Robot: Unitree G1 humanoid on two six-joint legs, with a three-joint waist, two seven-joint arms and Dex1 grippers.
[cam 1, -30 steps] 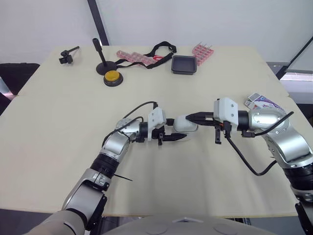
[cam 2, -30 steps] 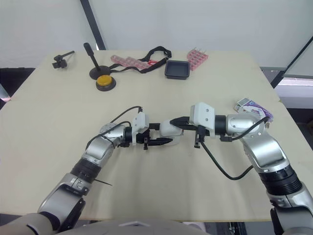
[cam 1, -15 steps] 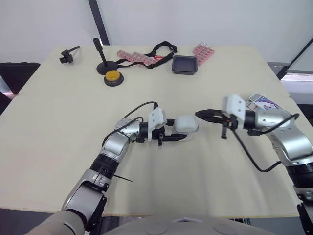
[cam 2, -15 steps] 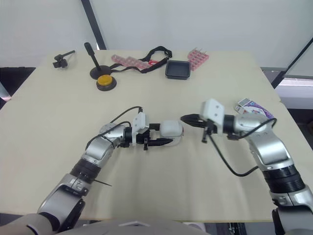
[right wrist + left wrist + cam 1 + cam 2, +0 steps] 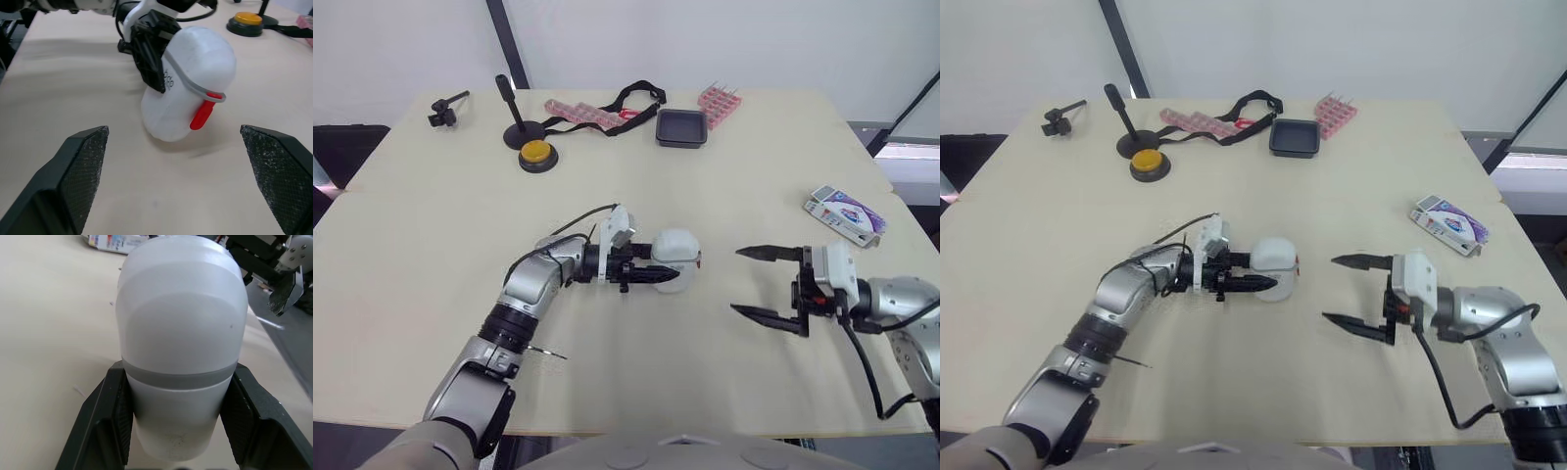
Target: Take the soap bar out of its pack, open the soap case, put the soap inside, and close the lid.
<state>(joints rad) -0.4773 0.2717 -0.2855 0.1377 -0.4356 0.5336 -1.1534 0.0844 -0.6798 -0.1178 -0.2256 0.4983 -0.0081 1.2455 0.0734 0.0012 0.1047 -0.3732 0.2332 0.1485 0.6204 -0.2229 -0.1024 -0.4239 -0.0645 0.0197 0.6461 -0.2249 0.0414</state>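
The white soap case [image 5: 675, 257] with its grey band and red latch [image 5: 201, 115] is closed and held on edge just above the table's middle. My left gripper [image 5: 658, 266] is shut on it, one black finger [image 5: 108, 423] against each side of its near end. My right gripper [image 5: 737, 281] hangs open to the case's right, well apart from it, with nothing between its fingers [image 5: 80, 169]. The latch side of the case faces it. The white and purple soap pack [image 5: 845, 214] lies flat near the table's right edge, beyond my right arm.
At the table's far side stand a black tray [image 5: 682, 128], a pink rack [image 5: 720, 101], a black strap over another pink strip [image 5: 582, 115], a yellow button [image 5: 537, 156], a black post stand [image 5: 514, 113] and a small black clamp [image 5: 445, 110].
My right gripper opened wide and drew back to the right and nearer the front edge. The left gripper keeps hold of the case.
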